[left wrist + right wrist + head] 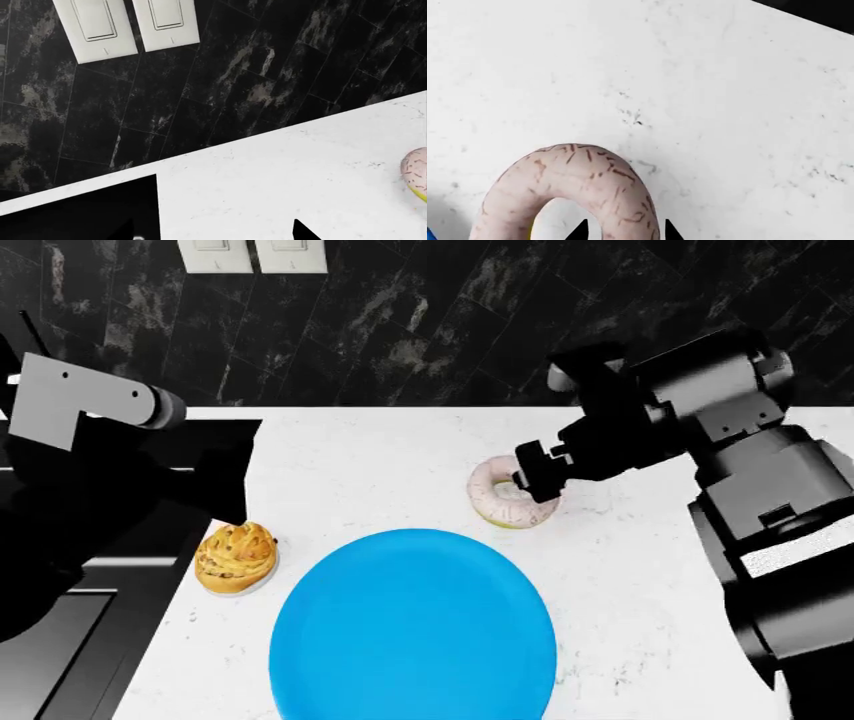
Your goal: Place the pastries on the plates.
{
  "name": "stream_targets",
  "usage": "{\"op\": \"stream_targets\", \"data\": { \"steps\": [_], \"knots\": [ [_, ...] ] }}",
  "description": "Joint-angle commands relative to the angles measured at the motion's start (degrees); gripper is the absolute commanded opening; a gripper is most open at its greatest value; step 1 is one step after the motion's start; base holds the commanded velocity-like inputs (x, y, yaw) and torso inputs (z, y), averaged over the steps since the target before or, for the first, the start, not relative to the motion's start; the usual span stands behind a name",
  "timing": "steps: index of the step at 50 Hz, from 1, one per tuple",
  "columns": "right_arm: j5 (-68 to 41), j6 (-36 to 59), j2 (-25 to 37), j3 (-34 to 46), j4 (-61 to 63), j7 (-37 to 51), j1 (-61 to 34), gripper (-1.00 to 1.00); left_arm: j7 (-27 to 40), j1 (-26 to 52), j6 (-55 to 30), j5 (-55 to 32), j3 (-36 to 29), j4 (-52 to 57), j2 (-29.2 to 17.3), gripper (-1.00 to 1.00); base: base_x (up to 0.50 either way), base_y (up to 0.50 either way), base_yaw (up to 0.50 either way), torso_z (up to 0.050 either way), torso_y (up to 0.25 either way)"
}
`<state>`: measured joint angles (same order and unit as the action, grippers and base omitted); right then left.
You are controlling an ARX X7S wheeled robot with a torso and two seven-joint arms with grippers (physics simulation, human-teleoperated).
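The pinkish-white sprinkled doughnut (pixel 502 496) is tilted just behind the blue plate (pixel 414 630) on the white counter. My right gripper (pixel 543 476) has one finger through the doughnut's hole and one outside, shut on the ring wall; the wrist view shows the doughnut (pixel 570 185) between the gripper's (pixel 625 231) tips. The golden-yellow bun (pixel 236 558) sits on the counter left of the blue plate. My left gripper (pixel 220 235) is open and empty above the counter, with the doughnut's edge (pixel 416 169) off to one side. The white-grey plate is out of view.
Two white wall switches (pixel 254 254) are on the black marble backsplash (pixel 441 330). A black inset surface (pixel 80 640) borders the white counter (pixel 627 620) on the left, close to the bun. My left arm (pixel 80 410) hangs over it.
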<state>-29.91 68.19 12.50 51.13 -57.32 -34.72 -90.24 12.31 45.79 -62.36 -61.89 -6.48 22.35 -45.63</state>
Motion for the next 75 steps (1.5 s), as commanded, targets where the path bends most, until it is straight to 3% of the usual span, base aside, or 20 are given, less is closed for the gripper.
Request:
{"op": "stream_targets", "data": {
  "steps": [1,11,15,20,34,52,71,72,75],
  "knots": [
    [-2.7,8.7,6.0,-7.8,20.0,6.3,-1.1,-1.0,-0.2,-0.6,0.1,-1.0,1.1,0.5,-1.2,1.0,0.0,0.0,0.0,0.0,0.0],
    [-10.3,20.7,12.2,-10.3,40.2,7.3,-0.4,-1.0,0.3,-0.5,0.0,-0.8,0.6,0.6,-1.0,1.0,0.0,0.0,0.0,0.0,0.0],
    [-25.9,21.7,15.4,-8.2,45.6,15.8,-1.4,-1.0,0.8,0.6,-0.1,0.3,-1.1,-0.1,0.4,1.0,0.0,0.0,0.0,0.0,0.0],
    [-45.5,21.5,17.7,-6.0,50.5,28.6,-1.9,-1.0,0.4,-0.2,-0.2,-0.9,0.3,0.7,-1.2,1.0,0.0,0.0,0.0,0.0,0.0],
    [-66.6,19.3,17.8,-1.7,58.2,46.0,1.6,-1.0,1.6,-0.4,0.4,-0.2,-0.6,0.5,0.4,1.0,0.0,0.0,0.0,0.0,0.0],
    [-60.0,13.1,11.6,3.7,55.2,42.6,5.4,-1.0,0.0,-2.1,2.0,-0.3,0.3,0.5,-1.0,1.0,0.0,0.0,0.0,0.0,0.0],
    [-56.1,10.3,11.8,7.7,55.2,40.6,9.8,-1.0,-0.3,-3.0,2.3,-1.0,0.9,1.1,-2.0,1.0,0.0,0.0,0.0,0.0,0.0],
    [-56.6,10.5,11.8,7.5,55.3,40.8,9.5,1.0,-0.4,-2.8,2.3,-0.8,0.7,0.9,-1.9,1.0,0.0,0.0,0.0,0.0,0.0],
    [-57.8,10.8,11.9,7.1,55.2,41.4,9.0,1.0,-0.3,-2.2,2.2,-0.5,0.2,0.6,-1.6,1.0,0.0,0.0,0.0,0.0,0.0]
  ]
}}
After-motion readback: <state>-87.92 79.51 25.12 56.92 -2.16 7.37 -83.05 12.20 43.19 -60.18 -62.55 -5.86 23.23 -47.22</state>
